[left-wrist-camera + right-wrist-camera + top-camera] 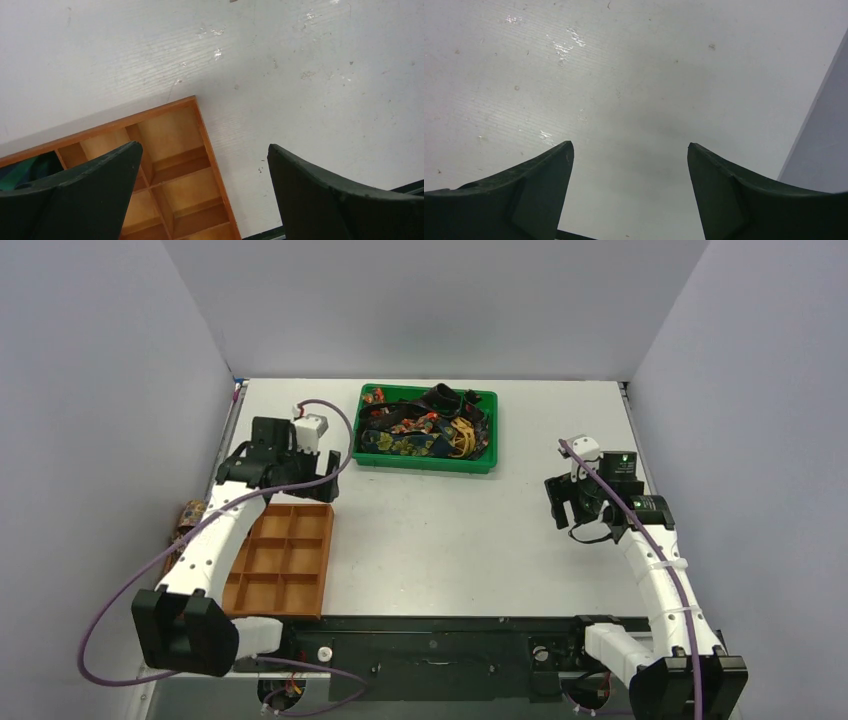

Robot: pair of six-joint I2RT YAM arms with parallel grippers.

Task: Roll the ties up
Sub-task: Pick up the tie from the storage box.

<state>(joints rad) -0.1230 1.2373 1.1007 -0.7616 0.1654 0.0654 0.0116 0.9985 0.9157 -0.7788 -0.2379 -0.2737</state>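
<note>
The ties (405,440) lie in a tangled heap inside the green bin (425,466), dark, red-flecked, navy-gold and yellow lengths all piled together; the bin sits mid-width on the desk (450,550), close to its far edge and well apart from the right gripper, but close to the left one; over on the left, the left gripper (204,146) hangs above a corner of the wooden tray (329,540), fingers spread wide, nothing between them; its wrist view shows that corner's rim with white desk running off beyond it; the tray lies along the desk's left side, its near end close to the front edge; at the very left edge a small patterned coil (188,515) peeks out, partly hidden by the left arm (215,540); now the right side: the right gripper (630,144) hovers over the desk near its right edge, fingers apart, holding nothing; the side wall (824,140) shows just off to its right, so room is tight there; between the wooden tray and the right gripper runs a broad open stretch of desk, from the bin's front wall down to the front edge
</note>
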